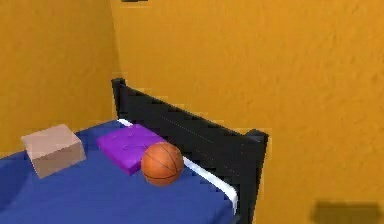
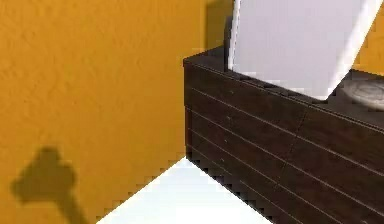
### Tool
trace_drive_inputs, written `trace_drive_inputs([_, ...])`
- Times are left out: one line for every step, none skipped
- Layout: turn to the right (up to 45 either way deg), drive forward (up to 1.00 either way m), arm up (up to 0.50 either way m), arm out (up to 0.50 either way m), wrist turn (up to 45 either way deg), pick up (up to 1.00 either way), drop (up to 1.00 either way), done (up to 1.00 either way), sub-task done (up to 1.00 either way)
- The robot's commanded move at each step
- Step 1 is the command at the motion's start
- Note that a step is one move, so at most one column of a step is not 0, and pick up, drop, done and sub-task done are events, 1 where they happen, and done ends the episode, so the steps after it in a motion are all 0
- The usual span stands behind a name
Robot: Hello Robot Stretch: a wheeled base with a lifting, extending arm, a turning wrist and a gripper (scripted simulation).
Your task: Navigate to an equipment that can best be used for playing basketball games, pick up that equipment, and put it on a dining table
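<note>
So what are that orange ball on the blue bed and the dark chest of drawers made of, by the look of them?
The orange ball with dark seam lines looks like matte rubber or leather; the look leaves it open. The dark brown chest of drawers looks like stained wood, judging by the faint streaks along its drawer fronts.

I log orange walls (image 1: 250,60) throughout. Blue-covered bed (image 1: 90,195), dark headboard (image 1: 200,135). To the arm side: dark dresser (image 2: 260,130), white floor (image 2: 190,200).
</note>
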Motion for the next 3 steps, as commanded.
trace_drive_inputs([-45.0, 0.00, 0.00, 0.00, 0.0, 0.00, 0.00, 0.00, 0.00])
trace_drive_inputs([-45.0, 0.00, 0.00, 0.00, 0.0, 0.00, 0.00, 0.00, 0.00])
trace_drive_inputs([45.0, 0.00, 0.00, 0.00, 0.0, 0.00, 0.00, 0.00, 0.00])
